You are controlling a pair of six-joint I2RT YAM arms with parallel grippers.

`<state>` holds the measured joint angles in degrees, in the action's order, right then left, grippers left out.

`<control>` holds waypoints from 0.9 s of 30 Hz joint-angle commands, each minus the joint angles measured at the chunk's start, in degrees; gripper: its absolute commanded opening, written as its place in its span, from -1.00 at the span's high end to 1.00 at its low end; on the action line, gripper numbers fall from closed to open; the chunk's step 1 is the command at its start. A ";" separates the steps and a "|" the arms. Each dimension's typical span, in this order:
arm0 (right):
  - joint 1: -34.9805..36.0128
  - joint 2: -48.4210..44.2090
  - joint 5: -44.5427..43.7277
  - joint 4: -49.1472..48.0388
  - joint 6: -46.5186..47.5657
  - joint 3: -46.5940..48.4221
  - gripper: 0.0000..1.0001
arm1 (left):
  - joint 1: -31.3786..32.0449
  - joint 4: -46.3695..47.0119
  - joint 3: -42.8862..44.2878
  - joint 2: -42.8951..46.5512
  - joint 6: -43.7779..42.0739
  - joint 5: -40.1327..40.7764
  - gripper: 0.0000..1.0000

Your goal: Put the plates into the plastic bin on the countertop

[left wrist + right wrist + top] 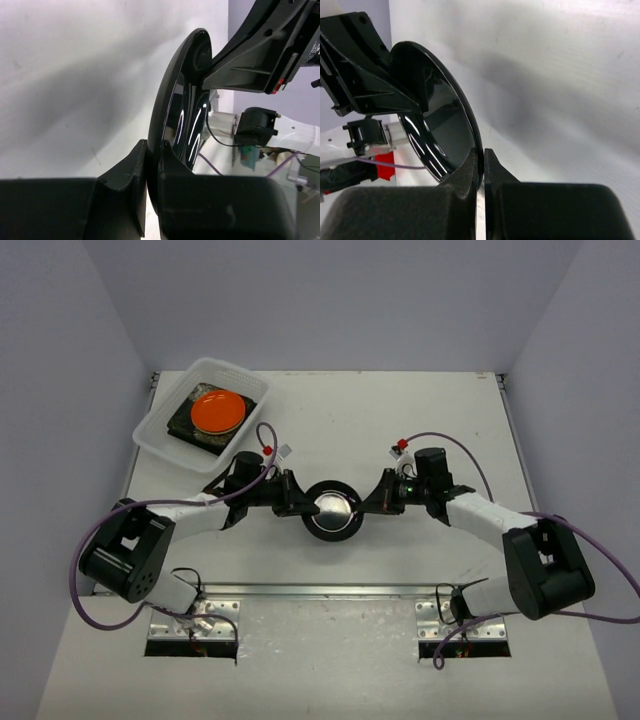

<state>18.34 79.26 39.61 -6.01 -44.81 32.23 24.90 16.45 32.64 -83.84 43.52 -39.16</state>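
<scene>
Where the overhead camera looks down on the countertop (400, 410), the round black plate (331, 510) sits at mid-table, lying about level with its glossy well facing up and catching a pale reflection. Being round, it has no long axis. The left gripper (301, 505) is clamped on its left rim and the right gripper (363, 504) on its right rim, from opposite sides. The plastic bin (150, 436), translucent white, lies well apart at the far left corner, set at an angle. Inside it, an orange round plate (218, 411) rests on a dark square plate (182, 423).

From the left wrist, the black plate (177, 115) shows nearly edge-on, with a thin rim. Its shiny inner face is streaked with highlights, and its dull underside is turned to the white top. The left fingers (127, 175) pinch the near rim and the right gripper's hold the far one.

From the right wrist, the plate (440, 115) again shows nearly edge-on, its mirror-dark well facing away from the tabletop. The right fingers (465, 170) are closed tight on the near rim.
</scene>
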 commanded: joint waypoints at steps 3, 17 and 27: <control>-0.60 -4.40 -8.09 6.17 -0.77 3.37 -0.97 | -2.67 -10.80 9.57 5.10 -3.16 14.61 1.00; -3.67 -12.41 -14.51 14.36 4.50 -3.31 -0.98 | -39.00 -27.48 39.02 -6.47 7.57 29.63 1.00; -3.94 -13.75 -16.13 16.48 6.41 -4.08 -0.98 | -39.57 -34.88 56.45 -24.51 3.67 25.86 0.42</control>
<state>14.78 66.78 25.48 10.45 -40.47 27.79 -14.70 -16.17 86.48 -109.60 48.19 -11.40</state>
